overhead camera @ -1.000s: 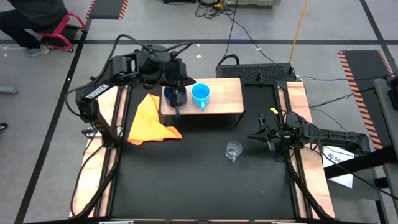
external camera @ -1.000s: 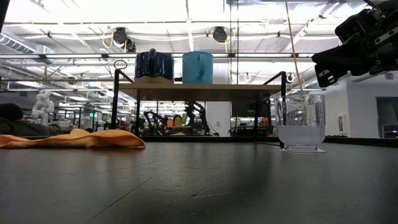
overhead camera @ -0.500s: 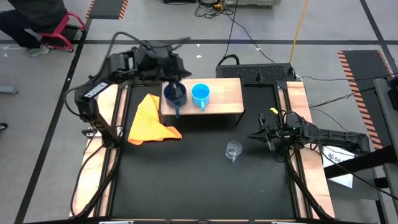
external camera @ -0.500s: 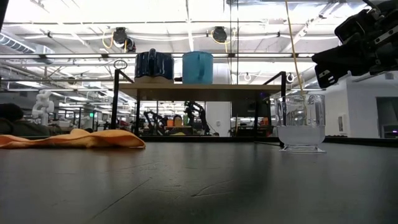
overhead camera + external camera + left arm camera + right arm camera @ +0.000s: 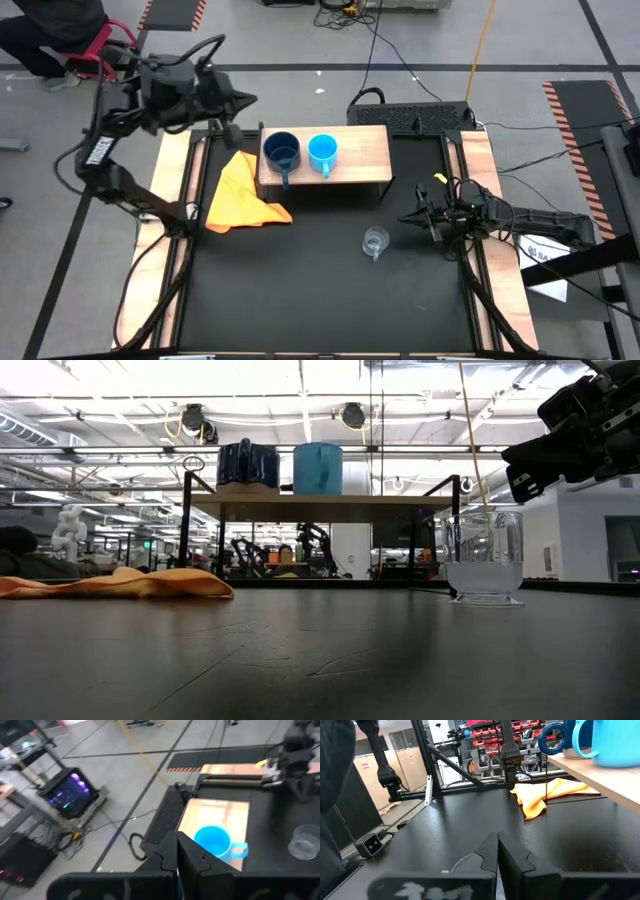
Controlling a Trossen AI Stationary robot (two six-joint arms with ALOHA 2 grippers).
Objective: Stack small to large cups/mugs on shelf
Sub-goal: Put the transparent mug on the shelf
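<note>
Shelf (image 5: 365, 150): stands at the far end of the counter (image 5: 320, 290).
Dark blue mug (image 5: 282, 152): on the shelf's left end, just beside the light blue mug (image 5: 322, 152).
Glass cup (image 5: 375, 241): on the counter, in front of the shelf.
Cloth (image 5: 242, 192): left of the shelf.
Left gripper (image 5: 240, 100): jaws clenched, empty, raised beyond the shelf's left end.
Right gripper (image 5: 420, 218): jaws clenched, empty, right of the glass cup.

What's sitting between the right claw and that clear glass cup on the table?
Nothing. In the high view, only bare black tabletop separates the shut right gripper from the glass cup.
</note>
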